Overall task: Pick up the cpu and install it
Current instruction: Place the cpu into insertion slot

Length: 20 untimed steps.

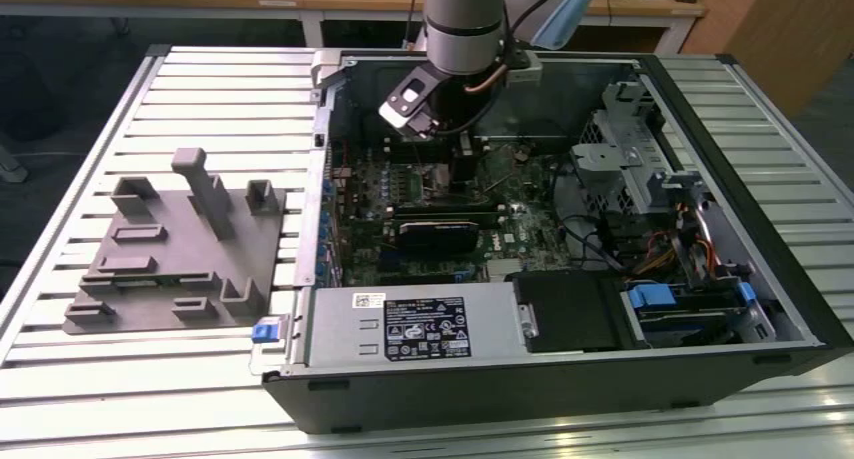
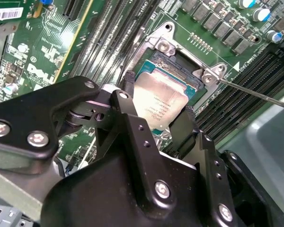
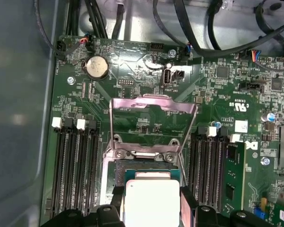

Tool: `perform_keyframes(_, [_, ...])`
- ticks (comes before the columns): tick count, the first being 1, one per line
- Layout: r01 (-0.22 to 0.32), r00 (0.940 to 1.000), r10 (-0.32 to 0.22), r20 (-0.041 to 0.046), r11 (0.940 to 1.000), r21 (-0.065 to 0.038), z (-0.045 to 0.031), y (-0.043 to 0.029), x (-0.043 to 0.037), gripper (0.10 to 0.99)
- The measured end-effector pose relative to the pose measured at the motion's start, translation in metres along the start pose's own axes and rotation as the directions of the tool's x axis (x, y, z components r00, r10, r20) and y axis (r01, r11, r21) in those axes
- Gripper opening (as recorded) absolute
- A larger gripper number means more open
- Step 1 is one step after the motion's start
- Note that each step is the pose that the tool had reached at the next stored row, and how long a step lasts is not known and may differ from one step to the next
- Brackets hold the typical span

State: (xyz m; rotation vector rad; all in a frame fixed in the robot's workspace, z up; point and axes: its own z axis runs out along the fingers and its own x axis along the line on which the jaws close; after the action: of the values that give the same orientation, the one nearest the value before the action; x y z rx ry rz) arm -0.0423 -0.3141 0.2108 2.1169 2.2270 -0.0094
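I recorded even overhead light on the table (image 1: 200,89) in the exterior view; the inside of the computer case (image 1: 534,389) lay in shadow. In the first wrist view, the cpu (image 2: 158,101) (image 3: 151,198) reflected bright white.

You lose one edge of the flat silvery-white square cpu (image 3: 151,198) at the picture's border in the first wrist view. In the second wrist view the black metal claw (image 2: 158,101) gripping it covers the side nearest the camera. Whether it sits seated in the steel-framed socket (image 2: 180,71) or rides above it, you cannot tell. In the exterior view the grey arm (image 1: 465,19), itself cut off at the top edge, blocks that socket.
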Motion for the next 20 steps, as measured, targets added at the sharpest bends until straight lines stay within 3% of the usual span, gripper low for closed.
perform_keyframes(8, [-0.043,0.9991,0.043,0.0020,0.9991,0.002,0.0023,-0.0006,0.0017,0.545])
perform_keyframes(20, [-0.044,0.9990,0.044,-0.0003,0.9990,0.002,0.0093,-0.0008,0.0035,0.545])
